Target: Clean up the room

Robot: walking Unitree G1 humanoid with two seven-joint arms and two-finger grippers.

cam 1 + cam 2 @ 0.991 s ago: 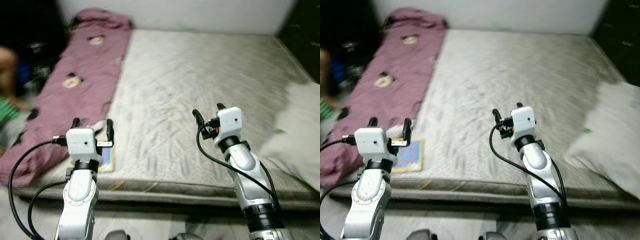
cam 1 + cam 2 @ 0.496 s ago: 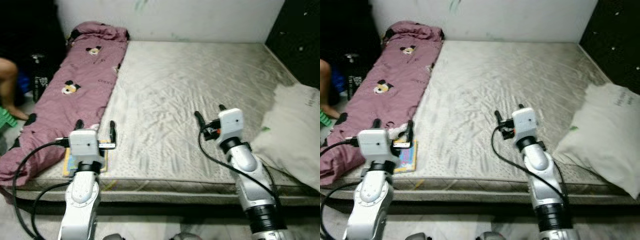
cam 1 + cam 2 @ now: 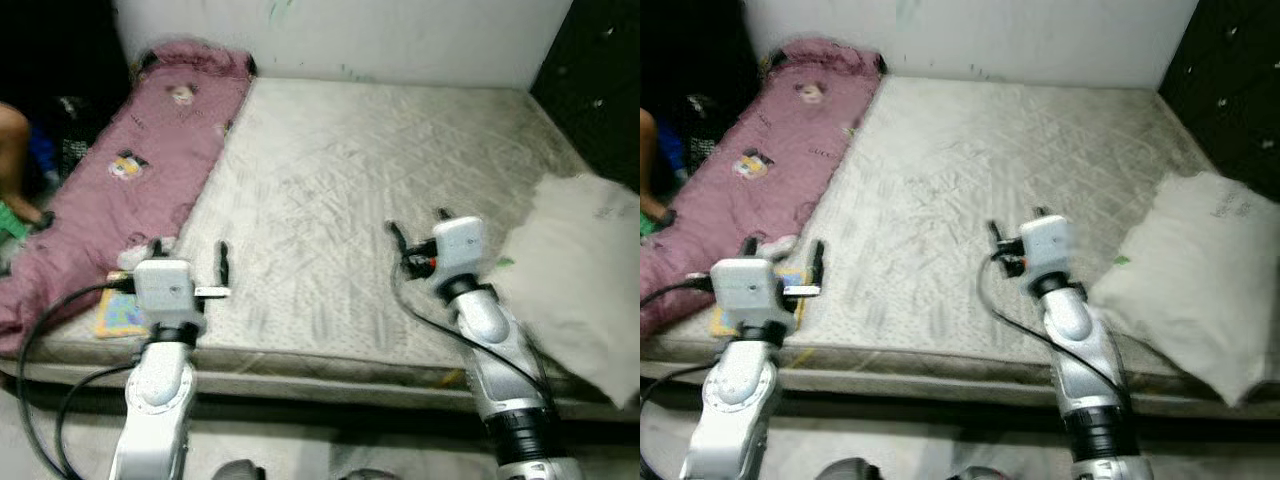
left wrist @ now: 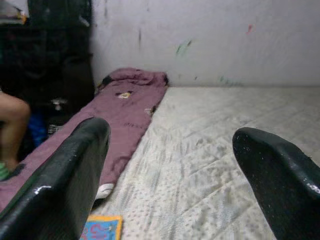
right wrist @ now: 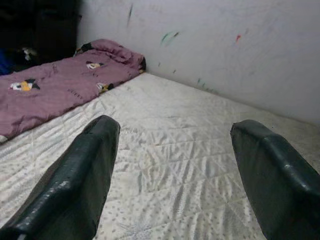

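A grey quilted mattress (image 3: 370, 170) lies on the floor before me. A purple blanket (image 3: 130, 170) with cartoon prints runs along its left side. A small colourful booklet (image 3: 122, 314) lies at the mattress's front left corner, and a white pillow (image 3: 1185, 275) rests on its right edge. My left gripper (image 3: 190, 258) hovers open over the front left of the mattress, just right of the booklet. My right gripper (image 3: 415, 228) is open above the front middle, left of the pillow. Neither holds anything.
A white wall (image 3: 340, 35) stands behind the mattress, with dark furniture (image 3: 1230, 70) at the right. A person's leg (image 3: 15, 125) shows at the far left beside dark objects. Bare floor (image 3: 330, 450) runs along the mattress's front edge.
The camera has shifted, so the scene sits differently and the pillow looks nearer. Both grippers stay open and empty over the mattress's front.
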